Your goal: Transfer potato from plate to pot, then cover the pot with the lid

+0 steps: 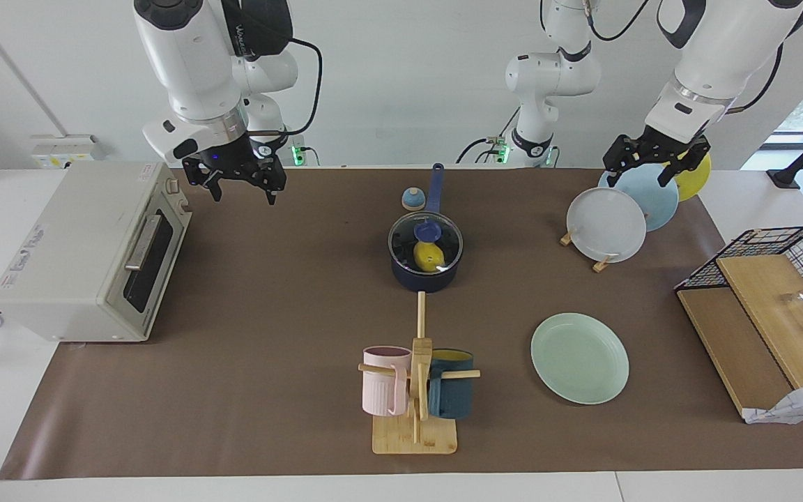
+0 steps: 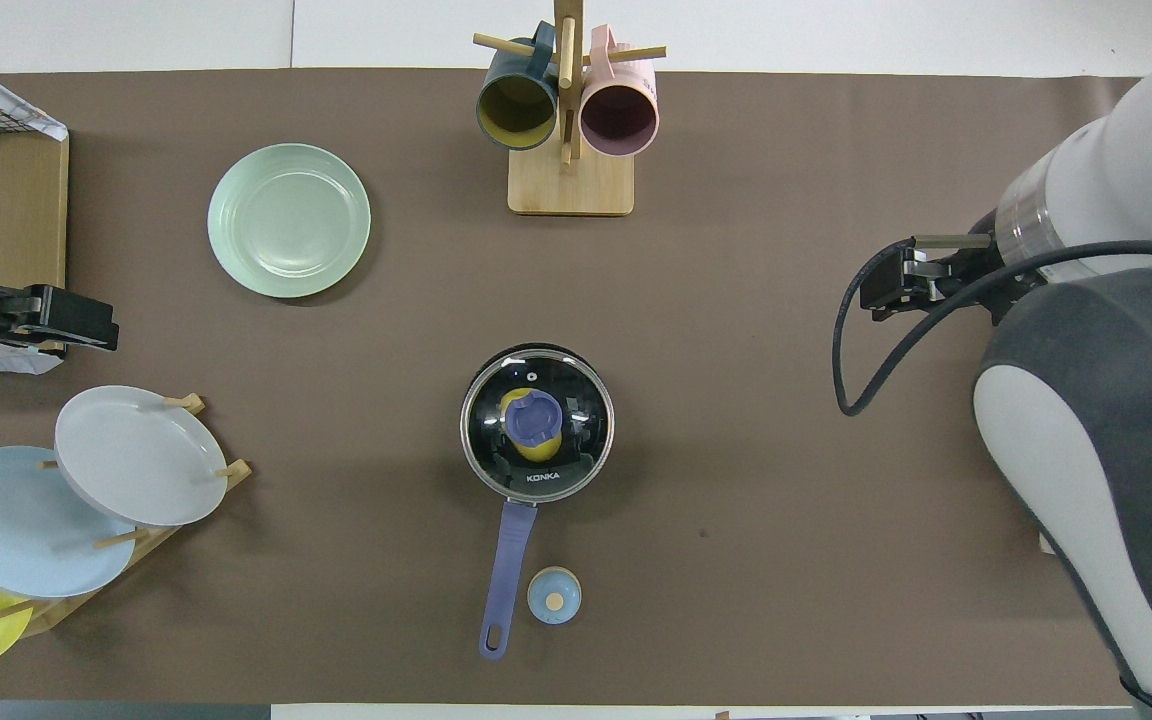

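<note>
The dark blue pot point(image 1: 426, 277) stands mid-table with its long handle point(image 2: 508, 570) pointing toward the robots. The glass lid point(image 1: 446, 240) with its blue knob point(image 2: 533, 418) rests on the pot's rim. Through the glass I see the yellow potato point(image 1: 429, 258) inside the pot. The mint-green plate point(image 1: 579, 357) lies bare, farther from the robots, toward the left arm's end. My right gripper point(image 1: 242, 195) hangs open and empty over the mat beside the toaster oven. My left gripper point(image 1: 642, 174) waits, open and empty, above the plate rack.
A toaster oven point(image 1: 88, 251) sits at the right arm's end. The wooden mug rack point(image 1: 415, 390) holds a pink and a teal mug. A rack point(image 1: 603, 263) holds grey, light blue and yellow plates. A small bell point(image 1: 413, 199) stands by the pot handle. A wire basket point(image 1: 778, 240) and boards sit at the left arm's end.
</note>
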